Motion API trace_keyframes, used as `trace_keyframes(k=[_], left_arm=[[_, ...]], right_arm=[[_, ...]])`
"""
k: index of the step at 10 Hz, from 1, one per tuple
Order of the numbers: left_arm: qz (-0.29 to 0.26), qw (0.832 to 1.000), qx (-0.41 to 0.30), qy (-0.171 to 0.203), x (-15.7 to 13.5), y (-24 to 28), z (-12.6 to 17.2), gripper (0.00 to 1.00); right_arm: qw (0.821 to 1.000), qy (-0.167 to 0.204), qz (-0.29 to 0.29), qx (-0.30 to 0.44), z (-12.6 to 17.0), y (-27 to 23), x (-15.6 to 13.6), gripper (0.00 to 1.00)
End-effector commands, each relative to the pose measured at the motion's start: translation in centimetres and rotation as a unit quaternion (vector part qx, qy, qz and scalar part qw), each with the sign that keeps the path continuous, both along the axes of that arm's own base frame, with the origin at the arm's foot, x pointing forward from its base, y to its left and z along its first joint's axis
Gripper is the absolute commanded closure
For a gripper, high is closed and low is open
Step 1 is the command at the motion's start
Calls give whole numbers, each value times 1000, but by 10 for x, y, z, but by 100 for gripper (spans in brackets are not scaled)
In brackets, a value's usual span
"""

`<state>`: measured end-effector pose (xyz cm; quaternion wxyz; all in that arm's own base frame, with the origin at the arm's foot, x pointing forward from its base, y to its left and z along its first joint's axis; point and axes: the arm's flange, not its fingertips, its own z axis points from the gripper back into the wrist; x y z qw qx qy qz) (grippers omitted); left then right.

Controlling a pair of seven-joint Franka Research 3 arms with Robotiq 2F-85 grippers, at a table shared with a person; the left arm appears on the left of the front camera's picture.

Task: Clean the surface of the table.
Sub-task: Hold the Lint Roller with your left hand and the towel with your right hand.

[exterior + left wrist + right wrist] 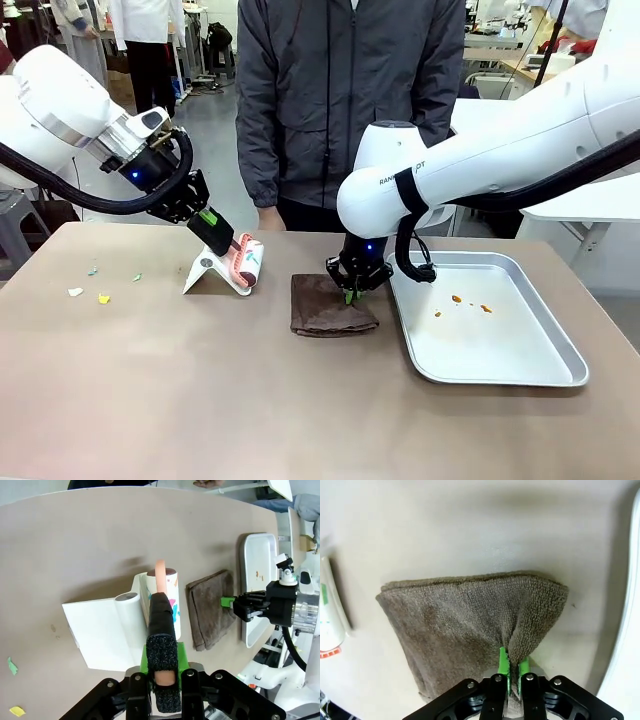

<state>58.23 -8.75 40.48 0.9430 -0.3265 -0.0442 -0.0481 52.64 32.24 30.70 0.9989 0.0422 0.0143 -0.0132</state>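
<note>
Table [200, 400] with cloth [330, 305], tray [505, 345], roller [247, 262], scraps [103, 298]

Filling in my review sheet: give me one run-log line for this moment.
left gripper: shut on roller handle | right gripper: shut on cloth edge | scraps: on table, left side | tray: orange crumbs

One table [200, 400], one cloth [320, 310], one tray [500, 345], one lint roller [247, 262], four paper scraps [103, 298], three orange crumbs [456, 298].

The table [200, 400] is smooth and matt. Between the fingers of the right gripper [511, 656] the cloth [460, 620] is nubbly terry. The lint roller handle [160, 572] in the left gripper [161, 605] is mostly wrapped in rough black padding.
</note>
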Motion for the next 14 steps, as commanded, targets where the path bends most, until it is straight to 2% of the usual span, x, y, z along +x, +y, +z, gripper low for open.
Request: trace_keyframes(k=[1,4,6,8,10,11,13,14], left_arm=[[1,1000,-11,-17,-4,0,1,100],[1,999,-30,-23,-7,1,5,100],[-7,997,-70,-19,-12,4,10,100],[-9,992,-123,4,-18,14,18,100],[-27,984,-172,35,-24,36,26,100],[-44,976,-208,39,-31,57,31,93],[19,955,-297,19,-60,104,44,93],[15,938,-345,29,-83,127,51,93]], right_arm=[[1000,7,-5,-11,-10,-3,2,100],[1000,5,-15,-1,-8,-8,2,100],[998,-3,-25,54,3,-27,0,100],[978,-16,-38,204,27,-64,-11,100],[942,6,-30,335,42,-93,-26,100],[922,26,-29,385,50,-106,-36,100],[872,36,7,487,67,-128,-59,100],[839,59,-2,541,78,-134,-72,100]])
